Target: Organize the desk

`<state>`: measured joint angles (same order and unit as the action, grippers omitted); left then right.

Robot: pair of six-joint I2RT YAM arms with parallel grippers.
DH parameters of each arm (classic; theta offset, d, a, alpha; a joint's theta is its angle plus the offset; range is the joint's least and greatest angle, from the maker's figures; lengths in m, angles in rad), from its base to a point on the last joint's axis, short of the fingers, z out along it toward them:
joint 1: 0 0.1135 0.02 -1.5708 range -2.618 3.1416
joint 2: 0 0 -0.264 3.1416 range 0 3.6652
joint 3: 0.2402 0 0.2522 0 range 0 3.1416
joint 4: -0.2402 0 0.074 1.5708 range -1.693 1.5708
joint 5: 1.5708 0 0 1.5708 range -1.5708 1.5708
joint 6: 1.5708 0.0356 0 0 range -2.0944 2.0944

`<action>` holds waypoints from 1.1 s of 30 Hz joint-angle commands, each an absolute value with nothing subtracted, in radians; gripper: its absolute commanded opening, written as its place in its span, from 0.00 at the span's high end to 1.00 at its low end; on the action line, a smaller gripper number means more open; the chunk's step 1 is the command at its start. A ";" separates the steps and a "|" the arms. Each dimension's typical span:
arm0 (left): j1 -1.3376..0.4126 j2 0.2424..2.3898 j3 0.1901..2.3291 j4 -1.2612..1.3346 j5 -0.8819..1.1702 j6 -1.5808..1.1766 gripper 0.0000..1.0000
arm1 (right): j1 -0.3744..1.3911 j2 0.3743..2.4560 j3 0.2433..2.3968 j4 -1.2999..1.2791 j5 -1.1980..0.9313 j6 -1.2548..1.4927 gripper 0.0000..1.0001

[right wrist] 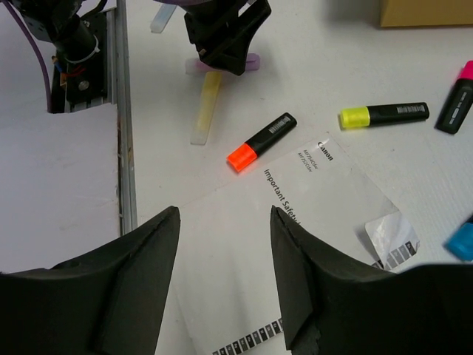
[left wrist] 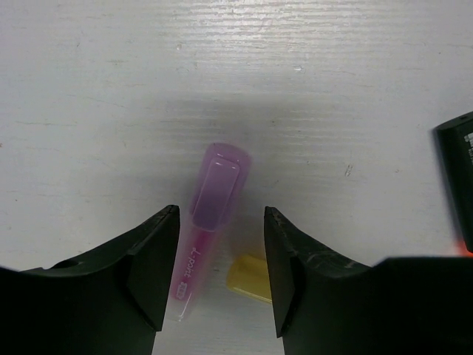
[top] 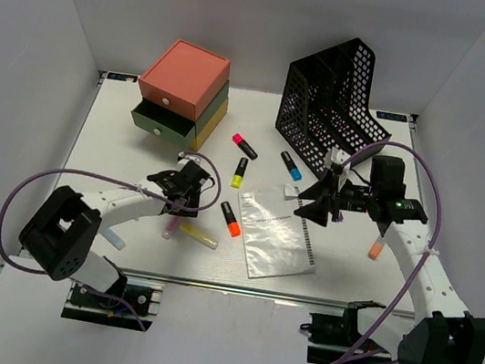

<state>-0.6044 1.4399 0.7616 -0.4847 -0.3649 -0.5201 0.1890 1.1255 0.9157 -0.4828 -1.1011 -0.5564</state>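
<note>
The bench (top: pixel 351 255) lies beneath both arms. Left fingers (left wrist: pixel 222 216) open astride the pink highlighter (left wrist: pixel 214 185), right fingers (right wrist: pixel 223 222) open above the booklet (right wrist: pixel 295 251); we fear closing may nudge the adjacent yellow highlighter (left wrist: pixel 250 279).

Bright, even light from above fills the top view, washing the white surface (top: pixel 340 262) almost featureless and leaving only soft, short shadows. In the left wrist view a broad grey shadow dims the middle of the frame, and the dark left claw (left wrist: pixel 220 244) along the bottom edge looks soft, slightly out of focus.
</note>
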 commanded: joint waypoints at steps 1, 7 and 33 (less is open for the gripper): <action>-0.609 1.451 0.758 -0.451 -0.402 -0.511 0.41 | 0.184 1.115 0.908 -0.445 -1.103 -0.571 0.43; -0.600 1.486 0.764 -0.446 -0.400 -0.509 0.45 | 0.181 1.111 0.907 -0.449 -1.083 -0.587 0.44; -0.589 1.461 0.805 -0.508 -0.388 -0.557 0.89 | 0.149 1.103 0.907 -0.465 -1.118 -0.597 0.45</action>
<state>-0.5922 1.5295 0.7856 -0.4675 -0.3820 -0.5339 0.1562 1.1244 0.9058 -0.4702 -1.0840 -0.5842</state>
